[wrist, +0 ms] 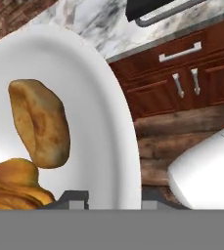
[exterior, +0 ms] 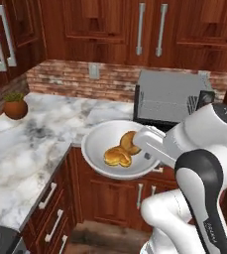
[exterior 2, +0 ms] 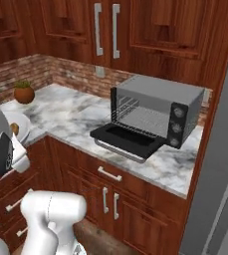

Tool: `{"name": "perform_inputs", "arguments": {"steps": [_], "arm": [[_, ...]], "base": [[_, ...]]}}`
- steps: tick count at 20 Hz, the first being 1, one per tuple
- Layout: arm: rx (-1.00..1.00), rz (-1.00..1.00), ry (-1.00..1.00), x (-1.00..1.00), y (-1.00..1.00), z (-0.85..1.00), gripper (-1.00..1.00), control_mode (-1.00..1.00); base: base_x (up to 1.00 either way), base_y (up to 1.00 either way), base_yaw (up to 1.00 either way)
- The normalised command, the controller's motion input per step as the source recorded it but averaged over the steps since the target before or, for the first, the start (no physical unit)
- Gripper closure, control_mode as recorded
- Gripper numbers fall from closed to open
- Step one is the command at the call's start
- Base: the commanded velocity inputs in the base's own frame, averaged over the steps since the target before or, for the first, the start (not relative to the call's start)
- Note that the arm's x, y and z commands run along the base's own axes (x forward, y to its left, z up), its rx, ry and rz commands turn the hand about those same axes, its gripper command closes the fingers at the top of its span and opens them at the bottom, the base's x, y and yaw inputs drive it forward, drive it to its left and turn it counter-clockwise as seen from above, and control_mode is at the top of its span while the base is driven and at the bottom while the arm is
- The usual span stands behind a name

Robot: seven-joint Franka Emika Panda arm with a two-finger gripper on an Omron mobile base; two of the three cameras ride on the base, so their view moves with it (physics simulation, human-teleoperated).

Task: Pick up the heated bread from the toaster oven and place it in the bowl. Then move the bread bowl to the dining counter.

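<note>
Nearest, in the hand view: gripper [wrist: 114, 197] clamped on the rim of the bowl [wrist: 103, 122], one dark fingertip [wrist: 72, 199] inside the rim, the other outside it, white wall pinched between. Just beyond the inner fingertip, touching the bowl's floor: heated bread [wrist: 15, 188], golden and lumpy, a little to that finger's side and not between the fingers. Next to it, a darker brown bun [wrist: 40, 122].

From the left base view: bowl [exterior: 97, 141] held off the counter edge, out over the wooden cabinet fronts [exterior: 115, 198], gripper [exterior: 147, 149] at its right rim. Heated bread [exterior: 117, 157] near the bowl's middle, bun [exterior: 129, 142] tucked behind it toward the gripper.

Farther back: marble counter [exterior: 30, 144], toaster oven [exterior 2: 158, 112] with black door dropped open, wire rack bare. Farthest, by the brick wall: small potted plant [exterior: 15, 105].
</note>
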Motion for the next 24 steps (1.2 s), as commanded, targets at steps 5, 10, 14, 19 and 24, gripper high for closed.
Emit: {"name": "perform_inputs", "arguments": {"steps": [5,10,14,19,24], "arm": [[0.0,0.0,0.0,0.0,0.0,0.0,1.0,1.0],[0.0,0.0,0.0,0.0,0.0,0.0,1.0,1.0],[0.0,0.0,0.0,0.0,0.0,0.0,1.0,1.0],[0.0,0.0,0.0,0.0,0.0,0.0,1.0,1.0],[0.0,0.0,0.0,0.0,0.0,0.0,1.0,1.0]], "base": [[-0.66,0.0,0.87],[-0.58,0.0,0.9],[-0.28,0.01,0.95],[-0.06,0.38,0.92],[0.0,0.49,0.94]]}}
